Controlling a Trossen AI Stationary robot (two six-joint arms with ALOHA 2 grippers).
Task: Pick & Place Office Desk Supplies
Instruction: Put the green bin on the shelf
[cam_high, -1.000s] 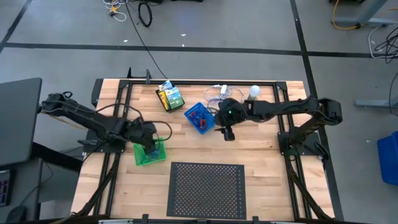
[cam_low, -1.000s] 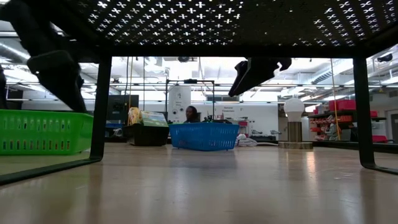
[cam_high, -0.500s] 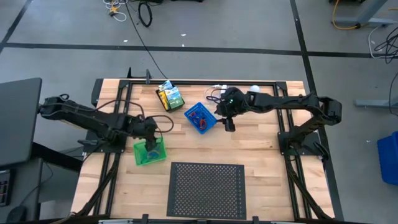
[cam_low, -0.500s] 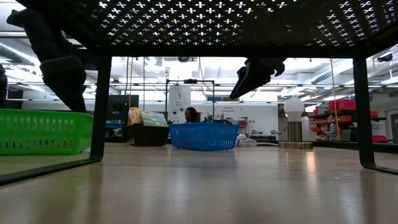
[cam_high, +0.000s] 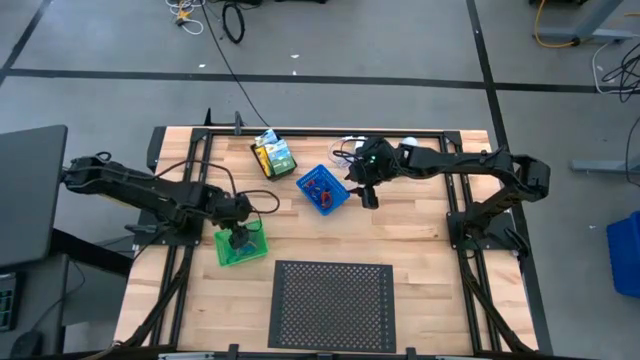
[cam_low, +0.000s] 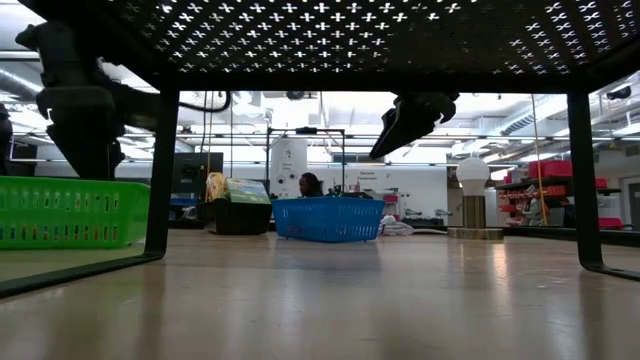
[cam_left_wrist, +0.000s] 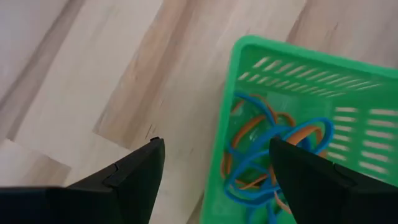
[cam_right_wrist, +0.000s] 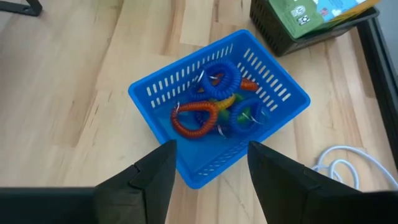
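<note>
Hands open, empty | left hand (cam_left_wrist: 214, 168) over green tray (cam_left_wrist: 249, 53) | right hand (cam_right_wrist: 208, 165) by blue tray (cam_right_wrist: 155, 84)

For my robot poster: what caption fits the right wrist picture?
Open right hand hovering above a blue basket of coiled loops.

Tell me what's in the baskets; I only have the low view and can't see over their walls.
Observer: The blue tray holds coiled loops, blue, red and orange.
Operator: Report the green one.
Observer: The green tray holds thin blue and orange loops, tangled together.
Operator: Give me the grippers.
Observer: The left gripper hangs open over the green tray's edge, empty. The right gripper is open too, empty, just beside the blue tray on its right.
</note>
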